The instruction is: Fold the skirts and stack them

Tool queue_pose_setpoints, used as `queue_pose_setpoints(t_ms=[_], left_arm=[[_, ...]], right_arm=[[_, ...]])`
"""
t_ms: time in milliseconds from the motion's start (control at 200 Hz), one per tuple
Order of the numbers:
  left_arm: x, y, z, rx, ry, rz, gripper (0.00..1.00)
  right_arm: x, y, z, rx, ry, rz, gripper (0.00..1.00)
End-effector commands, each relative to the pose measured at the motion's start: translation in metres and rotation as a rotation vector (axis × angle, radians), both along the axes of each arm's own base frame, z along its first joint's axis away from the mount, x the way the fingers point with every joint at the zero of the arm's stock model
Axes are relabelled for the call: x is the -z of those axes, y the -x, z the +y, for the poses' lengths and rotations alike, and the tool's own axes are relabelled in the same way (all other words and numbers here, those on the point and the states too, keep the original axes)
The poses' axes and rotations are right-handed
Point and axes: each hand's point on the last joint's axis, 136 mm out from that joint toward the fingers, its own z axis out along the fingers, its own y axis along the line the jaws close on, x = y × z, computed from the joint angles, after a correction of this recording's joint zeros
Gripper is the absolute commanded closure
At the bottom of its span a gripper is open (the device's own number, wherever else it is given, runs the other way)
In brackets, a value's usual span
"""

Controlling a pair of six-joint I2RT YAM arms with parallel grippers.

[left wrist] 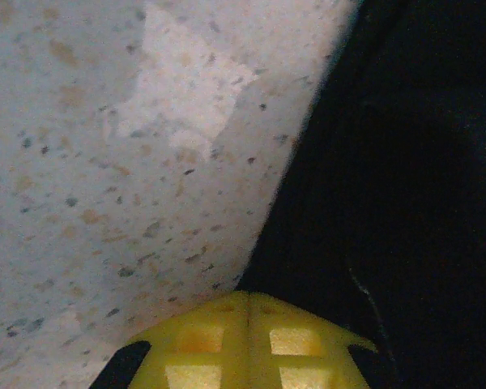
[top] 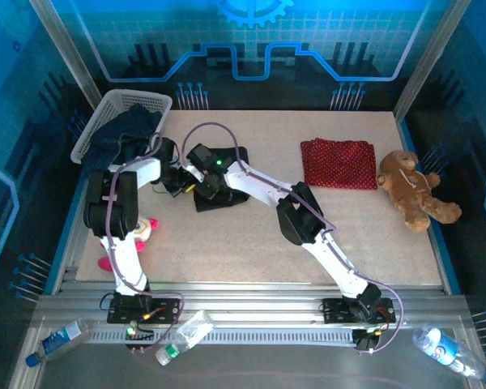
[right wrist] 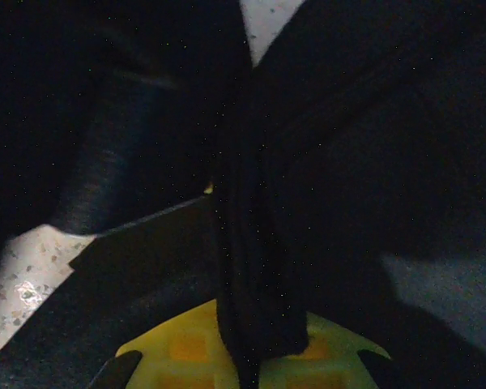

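Note:
The black skirt (top: 223, 198) lies folded small on the table left of centre. My right gripper (top: 204, 183) is shut on a fold of it; in the right wrist view the dark fold (right wrist: 259, 243) rises from between the yellow fingers (right wrist: 186, 348). My left gripper (top: 179, 175) sits just left of it, shut, with its tips (left wrist: 247, 301) at the edge of the black skirt (left wrist: 389, 162); no cloth shows between them. The red dotted skirt (top: 338, 163) lies folded flat at the back right. Dark blue denim skirts (top: 123, 135) hang in a white basket (top: 150, 101).
A brown teddy bear (top: 413, 189) lies at the right edge, beside the red skirt. A pink-and-white plush toy (top: 144, 231) sits by the left arm. Plastic bottles (top: 182, 333) lie on the metal rail in front. Bare speckled tabletop (left wrist: 105, 162) spreads left of the black skirt.

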Motion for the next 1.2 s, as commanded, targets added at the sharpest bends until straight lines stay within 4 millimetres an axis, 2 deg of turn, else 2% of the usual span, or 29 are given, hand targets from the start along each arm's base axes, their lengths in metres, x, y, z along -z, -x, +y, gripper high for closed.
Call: queue_pose_setpoints(t_ms=[0,130,225,405,490,605,695,765,845,920,1005,1020,1035,1105,1195], left_arm=[[0.004,0.016,0.009,-0.018,0.001,0.039,1.0],[0.007,0.016,0.006,-0.025,0.025,0.039,1.0],[0.009,0.014,0.003,-0.031,0.046,0.04,1.0],[0.008,0.01,0.002,-0.03,0.05,0.035,1.0],[0.004,0.007,0.002,-0.027,0.051,0.026,0.94],[-0.005,0.001,0.0,-0.019,0.06,0.007,0.9],[-0.012,-0.006,-0.003,-0.013,0.083,-0.012,0.89],[-0.021,-0.01,-0.001,-0.015,0.08,-0.029,0.88],[-0.034,-0.014,0.005,-0.033,0.072,-0.06,0.8],[-0.049,-0.016,0.013,-0.051,0.065,-0.087,0.7],[-0.066,-0.015,0.018,-0.054,0.046,-0.116,0.63],[-0.069,-0.015,0.018,-0.054,0.043,-0.122,0.62],[-0.07,-0.014,0.018,-0.055,0.04,-0.123,0.62],[-0.08,-0.009,0.016,-0.053,0.055,-0.14,0.61],[-0.085,-0.001,0.001,-0.03,0.095,-0.144,0.6]], right_arm=[[-0.034,0.001,-0.016,0.065,0.0,-0.015,1.0],[-0.041,0.013,-0.02,0.047,0.015,-0.011,1.0],[-0.039,0.023,-0.021,0.011,0.038,-0.006,1.0],[-0.018,0.043,-0.016,-0.058,0.064,0.044,1.0],[-0.005,0.054,-0.011,-0.115,0.059,0.097,1.0],[0.001,0.069,-0.011,-0.195,0.07,0.162,0.94],[0.002,0.073,-0.016,-0.216,0.078,0.201,0.89],[-0.002,0.079,-0.02,-0.234,0.052,0.253,0.84],[-0.008,0.084,-0.026,-0.257,0.045,0.288,0.81],[-0.016,0.09,-0.031,-0.282,0.03,0.321,0.7],[-0.039,0.092,-0.028,-0.28,-0.06,0.34,0.56],[-0.039,0.091,-0.028,-0.274,-0.074,0.347,0.54],[-0.053,0.09,-0.027,-0.271,-0.106,0.333,0.53],[-0.074,0.085,-0.027,-0.237,-0.211,0.334,0.46],[-0.088,0.061,-0.036,-0.114,-0.306,0.3,0.45]])
